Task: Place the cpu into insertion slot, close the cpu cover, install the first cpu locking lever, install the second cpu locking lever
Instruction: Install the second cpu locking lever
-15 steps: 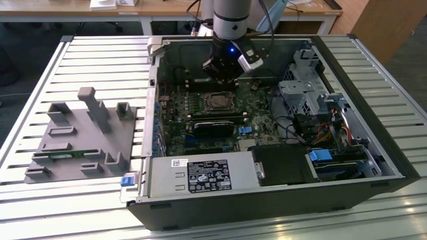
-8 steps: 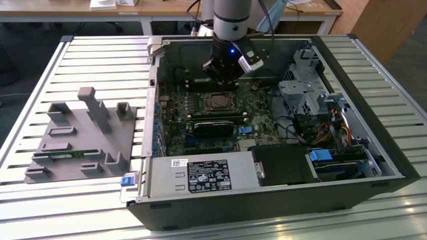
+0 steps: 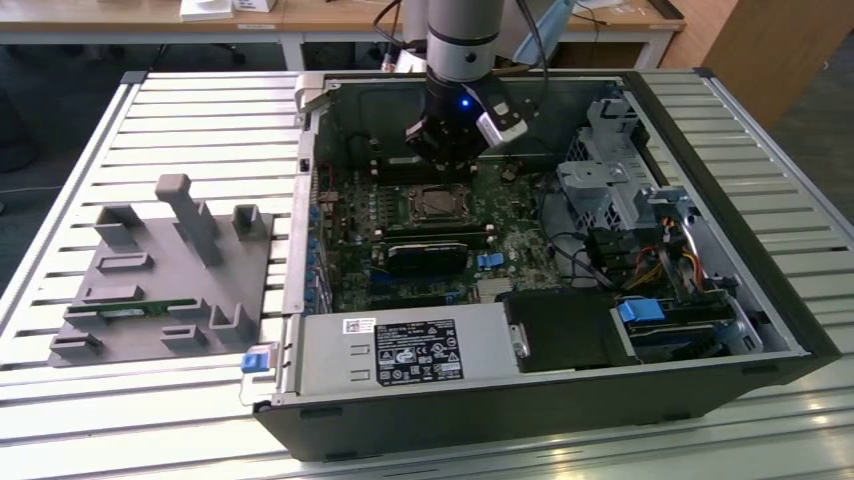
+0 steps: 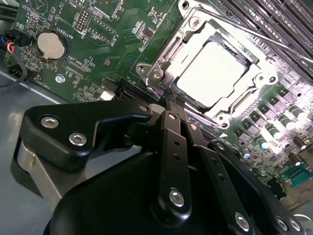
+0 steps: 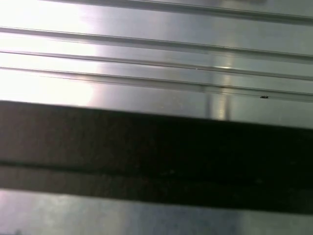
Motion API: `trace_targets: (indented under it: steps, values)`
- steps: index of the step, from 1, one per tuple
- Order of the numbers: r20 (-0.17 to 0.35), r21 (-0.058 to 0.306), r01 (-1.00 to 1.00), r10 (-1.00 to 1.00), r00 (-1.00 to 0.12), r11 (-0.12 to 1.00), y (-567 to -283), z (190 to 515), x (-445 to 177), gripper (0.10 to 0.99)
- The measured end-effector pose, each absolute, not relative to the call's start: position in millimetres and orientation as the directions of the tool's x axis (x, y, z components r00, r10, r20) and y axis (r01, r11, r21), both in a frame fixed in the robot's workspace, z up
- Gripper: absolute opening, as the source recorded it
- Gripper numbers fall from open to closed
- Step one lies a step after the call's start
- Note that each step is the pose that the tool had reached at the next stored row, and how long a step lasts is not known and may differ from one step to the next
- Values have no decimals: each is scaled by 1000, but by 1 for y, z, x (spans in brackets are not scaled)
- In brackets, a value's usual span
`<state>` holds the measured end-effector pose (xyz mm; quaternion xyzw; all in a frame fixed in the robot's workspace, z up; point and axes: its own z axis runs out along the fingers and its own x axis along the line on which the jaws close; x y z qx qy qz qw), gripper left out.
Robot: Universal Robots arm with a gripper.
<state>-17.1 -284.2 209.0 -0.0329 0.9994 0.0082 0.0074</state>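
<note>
The cpu [image 4: 215, 73] lies flat in the insertion slot [image 3: 438, 203] on the green motherboard, its pale metal top glaring in the second wrist view. The silvery cpu cover [image 4: 168, 54] is down around it, framing the chip. A thin metal locking lever [image 4: 274, 41] runs along one side of the socket. My gripper [image 4: 172, 104] has its black fingers pressed together, their tips right at the edge of the cover. In the exterior view the gripper [image 3: 447, 168] hangs just behind the socket inside the open computer case.
A black card [image 3: 427, 250] and memory slots lie just in front of the socket. The drive cage [image 3: 607, 190] and cables crowd the exterior view's right, and the power supply [image 3: 400, 350] fills the front. A grey fixture [image 3: 167, 280] stands on the slatted table outside the case.
</note>
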Motion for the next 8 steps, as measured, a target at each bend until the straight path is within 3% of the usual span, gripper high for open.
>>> trace_targets:
  steps: [8]
  values:
    - [-15,16,-66,-66,-998,998,-286,209,-17,106]
